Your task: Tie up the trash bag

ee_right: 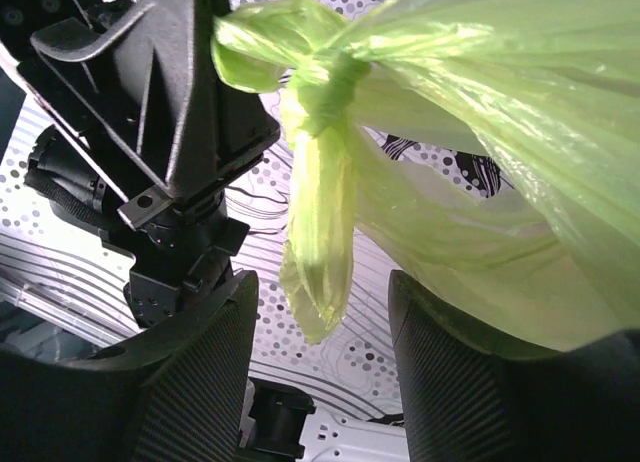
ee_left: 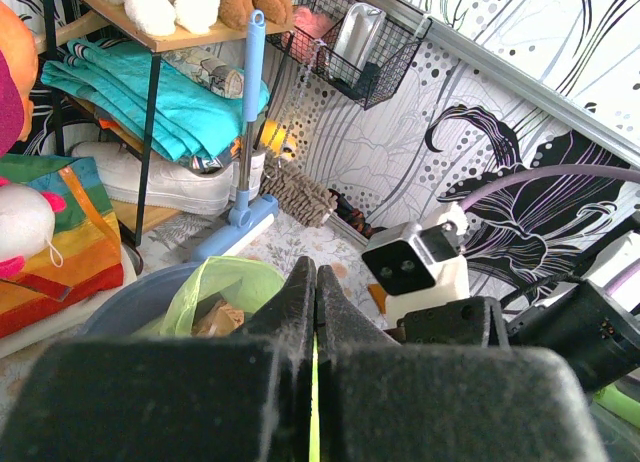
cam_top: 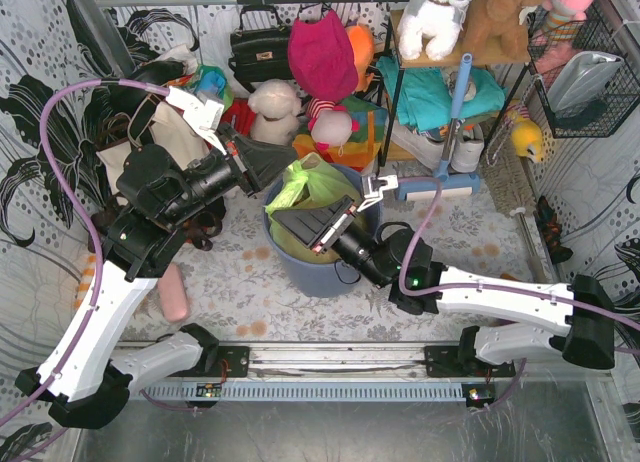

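The light-green trash bag (cam_top: 312,182) sits in the round blue bin (cam_top: 310,267), with tan paper showing through it in the left wrist view (ee_left: 215,302). My left gripper (cam_top: 262,167) is shut at the bag's upper left edge; a thin green strip of the bag shows between its closed fingers (ee_left: 300,302). My right gripper (cam_top: 312,227) hovers over the bin, open. In the right wrist view a knotted twist of the bag (ee_right: 325,82) hangs as a tail between its spread fingers (ee_right: 200,362), touching neither. The left gripper (ee_right: 170,102) is just beside the knot.
A cream tote (cam_top: 165,132) stands at the back left and a pink object (cam_top: 176,292) lies on the table at the left. A blue-handled mop (cam_top: 452,132) and a shelf with plush toys (cam_top: 440,22) are behind the bin. A wire basket (cam_top: 585,72) hangs at the right.
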{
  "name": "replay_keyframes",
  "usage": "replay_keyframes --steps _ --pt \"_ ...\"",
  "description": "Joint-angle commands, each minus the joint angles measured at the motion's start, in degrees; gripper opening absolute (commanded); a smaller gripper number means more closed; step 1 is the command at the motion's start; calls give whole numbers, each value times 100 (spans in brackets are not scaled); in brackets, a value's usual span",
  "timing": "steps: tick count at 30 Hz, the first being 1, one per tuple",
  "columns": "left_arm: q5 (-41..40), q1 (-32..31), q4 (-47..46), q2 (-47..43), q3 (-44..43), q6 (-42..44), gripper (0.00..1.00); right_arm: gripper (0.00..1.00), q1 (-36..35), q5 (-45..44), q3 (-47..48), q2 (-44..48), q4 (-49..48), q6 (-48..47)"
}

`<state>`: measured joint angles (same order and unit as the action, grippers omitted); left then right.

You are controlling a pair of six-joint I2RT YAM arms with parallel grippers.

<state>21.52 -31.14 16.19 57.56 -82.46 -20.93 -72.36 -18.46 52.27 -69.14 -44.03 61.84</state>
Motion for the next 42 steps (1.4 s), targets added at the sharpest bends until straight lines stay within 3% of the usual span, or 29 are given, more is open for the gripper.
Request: replay_keyframes --steps 1,5,11,18,25,42 --pt "-33 -15 -331 -84 -6 17 0 54 -24 59 163 -176 -533 342" --pt "-29 -15 -331 -88 -3 13 0 46 -24 -144 50 -253 -849 412" --pt "11 -15 -353 -92 19 -17 0 46 -28 -438 -156 -232 -1350 355" --pt "42 -15 -341 -69 -29 -31 0 43 -22 -917 -77 -178 -1188 192" --pt "54 -15 -283 -24 -82 27 0 33 -22 -1009 -9 -213 -1070 83" --pt "88 -15 -274 -32 -61 33 0 36 72 -749 391 -550 -1108 -67"
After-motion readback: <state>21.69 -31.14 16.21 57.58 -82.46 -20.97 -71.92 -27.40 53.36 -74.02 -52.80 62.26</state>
